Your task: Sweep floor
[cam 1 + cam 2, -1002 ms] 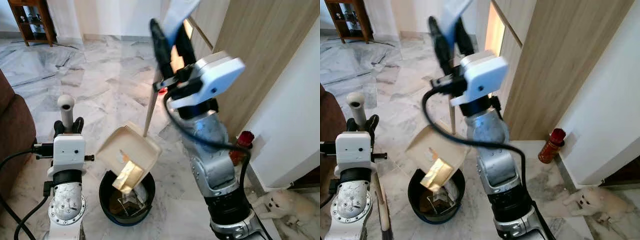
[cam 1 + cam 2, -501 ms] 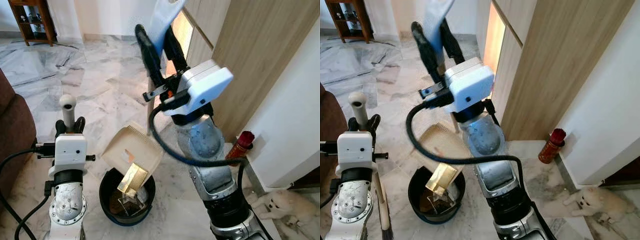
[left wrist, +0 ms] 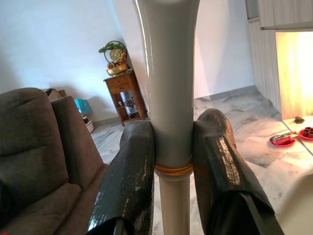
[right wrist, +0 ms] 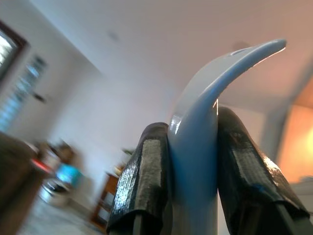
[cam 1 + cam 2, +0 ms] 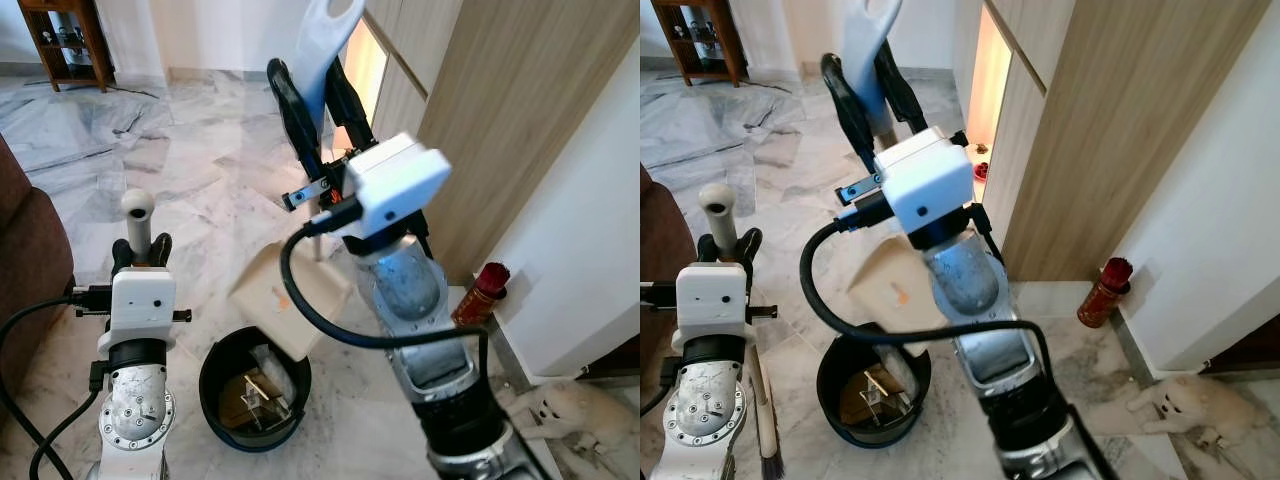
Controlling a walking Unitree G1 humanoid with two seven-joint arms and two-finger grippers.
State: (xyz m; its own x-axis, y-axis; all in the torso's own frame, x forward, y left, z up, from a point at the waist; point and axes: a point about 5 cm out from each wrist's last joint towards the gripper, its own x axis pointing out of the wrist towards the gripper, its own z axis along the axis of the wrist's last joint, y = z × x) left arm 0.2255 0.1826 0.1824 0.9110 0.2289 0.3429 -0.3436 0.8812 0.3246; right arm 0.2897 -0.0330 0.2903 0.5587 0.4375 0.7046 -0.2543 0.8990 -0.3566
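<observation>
My right gripper [image 5: 318,100] is raised high and shut on the pale blue handle [image 5: 326,35] of a cream dustpan [image 5: 288,297]. The pan hangs tilted just above the rim of a black bin [image 5: 214,364]. A gold wrapper [image 5: 246,388] and other scraps lie inside the bin. At lower left, my left gripper [image 5: 140,250] is shut on the grey broom handle [image 5: 137,212], which stands upright; the broom's bristles [image 5: 768,462] touch the floor. The left wrist view shows both fingers [image 3: 129,181] pressed on the handle [image 3: 168,98]. In the right wrist view the fingers [image 4: 146,176] clamp the dustpan handle [image 4: 205,98].
A red bottle [image 5: 481,290] stands by the wall at right, and a small white dog [image 5: 560,410] lies near it. Wooden cabinet panels [image 5: 520,120] rise on the right. A brown sofa [image 5: 25,270] is at left and a wooden shelf [image 5: 65,40] far back.
The gold wrapper slid off the dustpan into the bin. The dustpan swung right and tipped steeper as my right arm shifted; the left arm with the broom stayed put.
</observation>
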